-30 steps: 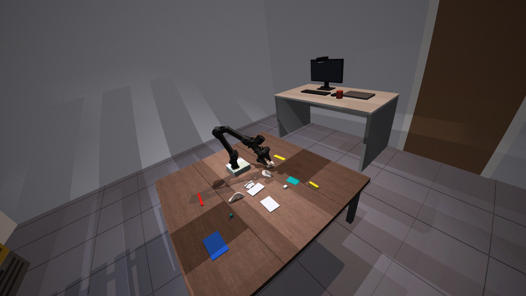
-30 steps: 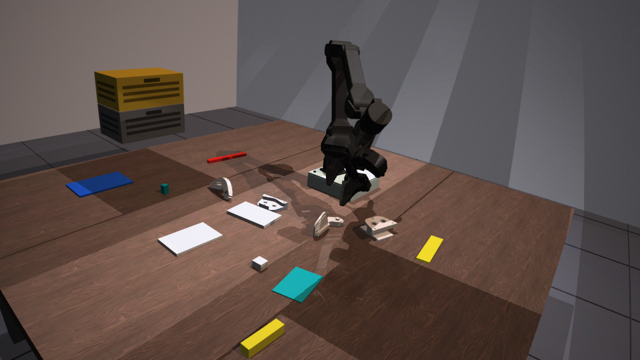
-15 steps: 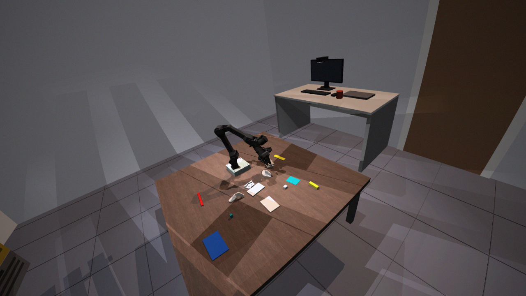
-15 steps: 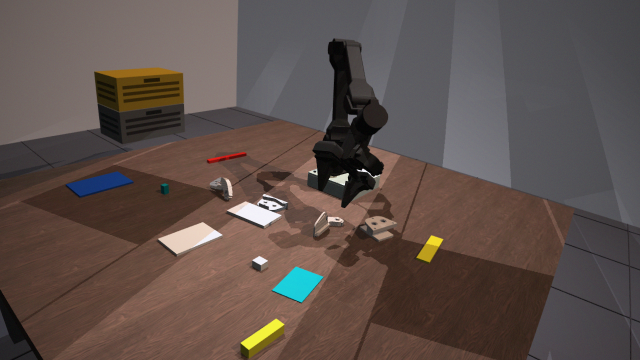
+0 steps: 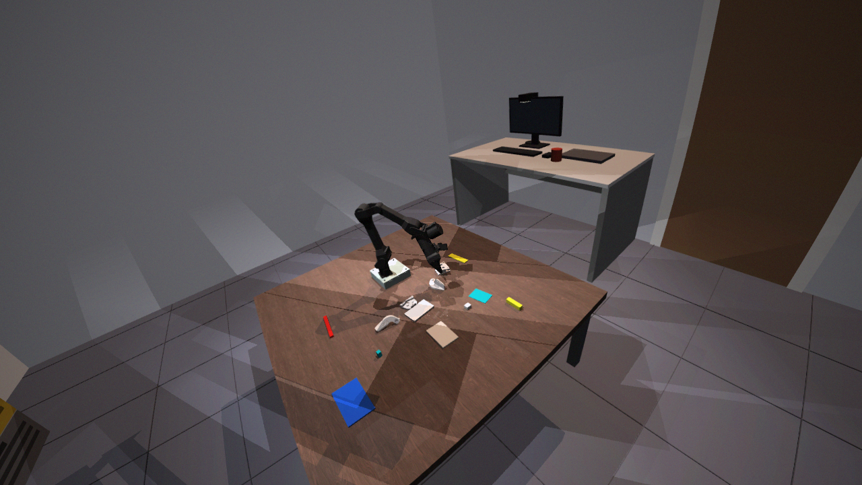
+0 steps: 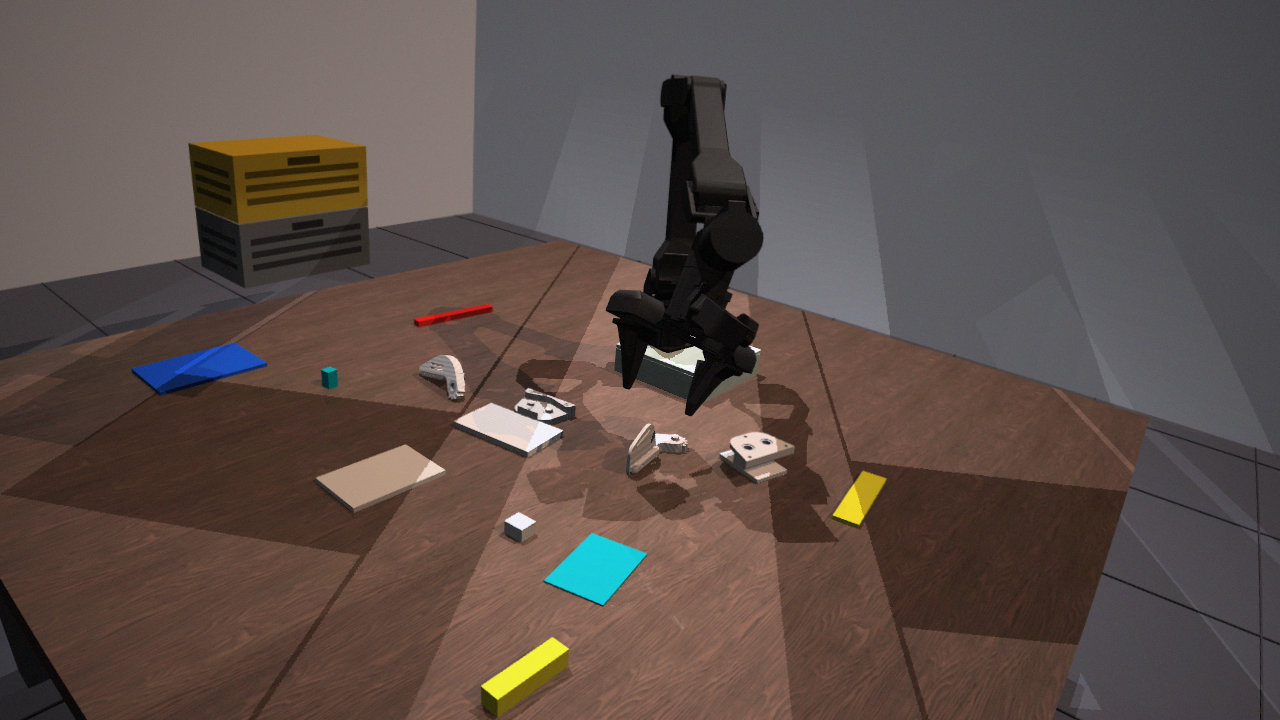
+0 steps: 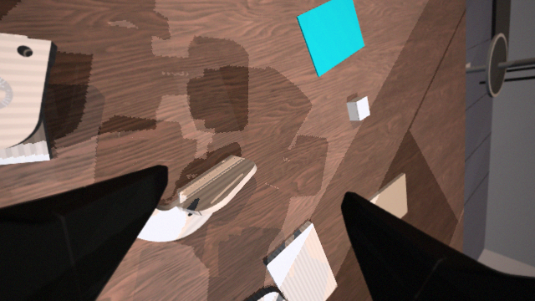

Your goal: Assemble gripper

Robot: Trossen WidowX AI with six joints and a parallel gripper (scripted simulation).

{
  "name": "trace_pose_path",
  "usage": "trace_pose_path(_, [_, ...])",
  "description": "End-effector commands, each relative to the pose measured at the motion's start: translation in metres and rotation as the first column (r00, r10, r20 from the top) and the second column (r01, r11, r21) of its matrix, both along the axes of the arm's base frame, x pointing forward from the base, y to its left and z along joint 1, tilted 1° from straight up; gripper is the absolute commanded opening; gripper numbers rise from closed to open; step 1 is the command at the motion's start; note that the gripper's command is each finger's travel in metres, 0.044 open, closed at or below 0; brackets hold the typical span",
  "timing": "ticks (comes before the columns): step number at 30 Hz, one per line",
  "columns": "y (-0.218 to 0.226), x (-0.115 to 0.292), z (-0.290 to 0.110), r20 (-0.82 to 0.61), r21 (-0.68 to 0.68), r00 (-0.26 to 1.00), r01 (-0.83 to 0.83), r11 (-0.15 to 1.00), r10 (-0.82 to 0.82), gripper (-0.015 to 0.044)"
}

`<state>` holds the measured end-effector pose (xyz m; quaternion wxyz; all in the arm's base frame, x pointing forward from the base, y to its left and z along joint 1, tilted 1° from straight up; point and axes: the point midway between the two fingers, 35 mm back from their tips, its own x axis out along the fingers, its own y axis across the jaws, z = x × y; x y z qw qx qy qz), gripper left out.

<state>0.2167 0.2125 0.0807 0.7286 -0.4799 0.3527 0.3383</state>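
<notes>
My gripper (image 6: 658, 399) (image 7: 258, 187) is open and empty, pointing down above the near jaw. This pale jaw (image 5: 436, 283) (image 6: 640, 450) (image 7: 167, 226) lies on the table, partly hidden by a finger in the wrist view. The other jaw (image 5: 386, 323) (image 6: 444, 371) lies farther off, near the teal cube. The base part with two small pins (image 5: 409, 302) (image 6: 543, 408) lies beside a white slab; only its edge shows in the wrist view. The housing plate with two round holes (image 5: 444, 269) (image 6: 759, 447) (image 7: 25, 109) lies on the jaw's other side, a lower flat part showing beneath it.
The white slab (image 6: 508, 428) (image 7: 307, 267) and tan slab (image 6: 380, 477) lie left of the near jaw in the exterior view. A small white block (image 6: 520, 526) (image 7: 359, 109), cyan sheet (image 6: 596, 568) (image 7: 332, 38), yellow strip (image 6: 860, 498) and yellow bar (image 6: 525, 676) lie around.
</notes>
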Motion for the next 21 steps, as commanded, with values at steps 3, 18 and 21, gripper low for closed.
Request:
trace_pose_path(3, [-0.0010, 0.0027, -0.0010, -0.081, 0.024, 0.992, 0.098, 0.995, -0.096, 0.0440])
trace_pose_path(18, [-0.0084, 0.0063, -0.0009, -0.260, 0.035, 0.910, 0.345, 0.938, -0.324, 0.0440])
trace_pose_path(21, [-0.0100, 0.0068, -0.0006, -0.293, 0.030, 0.882, 0.395, 0.918, -0.369, 0.0440])
